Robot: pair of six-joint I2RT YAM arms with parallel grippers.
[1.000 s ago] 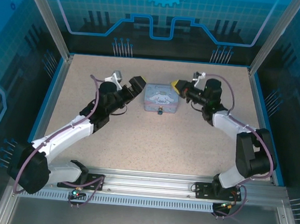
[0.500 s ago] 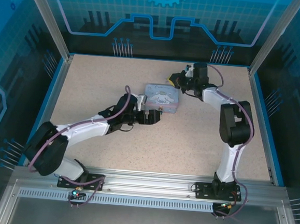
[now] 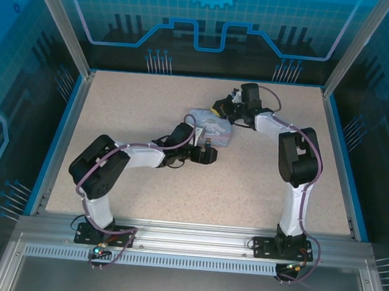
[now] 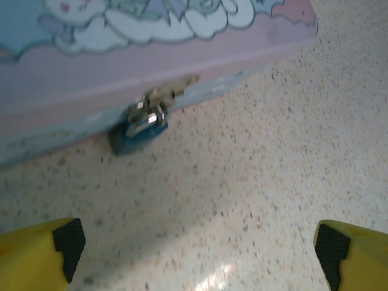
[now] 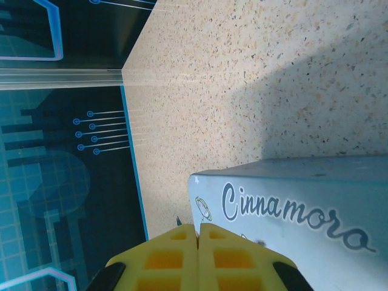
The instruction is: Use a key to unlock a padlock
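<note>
Padlock [image 4: 140,124], one: small, bluish, hanging at the latch on the tin's front wall, its body down on the speckled table [image 4: 285,139].
Tin [image 4: 182,54], one: pale, cartoon-printed.
Grippers, two: left gripper [image 4: 200,245], fingers wide apart, facing the padlock; right gripper [image 5: 198,239], fingers pressed together at the tin's edge.
</note>
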